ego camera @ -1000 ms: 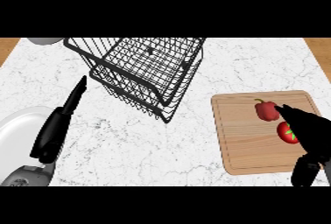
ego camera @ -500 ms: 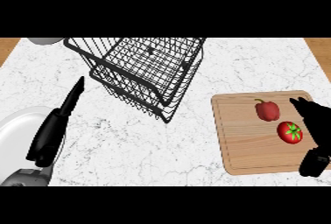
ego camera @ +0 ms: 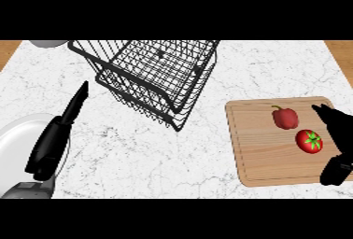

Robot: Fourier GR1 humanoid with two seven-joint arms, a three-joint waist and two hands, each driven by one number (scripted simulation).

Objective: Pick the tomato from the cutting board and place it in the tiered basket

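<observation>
Early going: flanking tomato point(ego camera: 309, 141) on cutting board point(ego camera: 262, 158) with right hand point(ego camera: 342, 133) spread, gripping nothing. Yet to lift, carry, drop into tiered basket point(ego camera: 148, 74).

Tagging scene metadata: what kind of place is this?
Most likely a kitchen counter: a white marble-look worktop, a wooden cutting board with a tomato and a red pepper on it, and a black wire tiered basket.

White marble counter point(ego camera: 138, 154), grey-veined, evenly lit, spreads under and ahead of the left hand point(ego camera: 50, 148). Brown wood strips point(ego camera: 8, 49) at far corners beyond it.
</observation>
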